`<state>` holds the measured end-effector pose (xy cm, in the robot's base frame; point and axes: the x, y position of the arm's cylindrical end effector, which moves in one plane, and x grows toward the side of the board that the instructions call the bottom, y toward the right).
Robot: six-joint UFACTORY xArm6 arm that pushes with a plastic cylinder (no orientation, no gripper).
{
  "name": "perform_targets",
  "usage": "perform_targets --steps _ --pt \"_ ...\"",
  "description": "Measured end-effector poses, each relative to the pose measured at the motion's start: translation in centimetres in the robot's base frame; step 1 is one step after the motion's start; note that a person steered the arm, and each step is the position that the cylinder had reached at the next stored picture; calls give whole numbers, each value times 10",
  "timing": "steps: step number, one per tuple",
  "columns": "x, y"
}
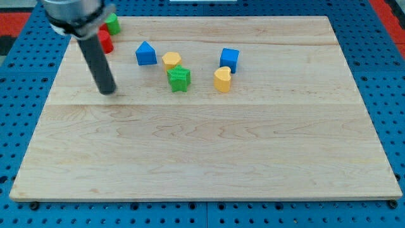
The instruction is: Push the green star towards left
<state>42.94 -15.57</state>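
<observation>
Your tip [108, 90], a bare rod with no claw to open or close, sits left of the green star [179, 78], towards the desk's [202, 158] left edge; that star looks light, rigid and slippery, so push its right side squarely.

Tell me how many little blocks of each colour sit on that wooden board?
Green: 2, the green star and a green block at the view's top left
Blue: 2, and
Yellow: 2, and
Red: 2, partly hidden behind the rod
Total: 8
</observation>
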Motion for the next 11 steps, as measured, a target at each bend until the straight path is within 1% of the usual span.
perform_targets --steps 1,2,3,5,7,8,9,10,11 --pt "22 63" --pt "5 108" --pt "-23 130" --pt "-62 46" --pt "-44 121" --pt "-54 142" --pt "-80 124" --pt "-90 62" --pt "-90 9"
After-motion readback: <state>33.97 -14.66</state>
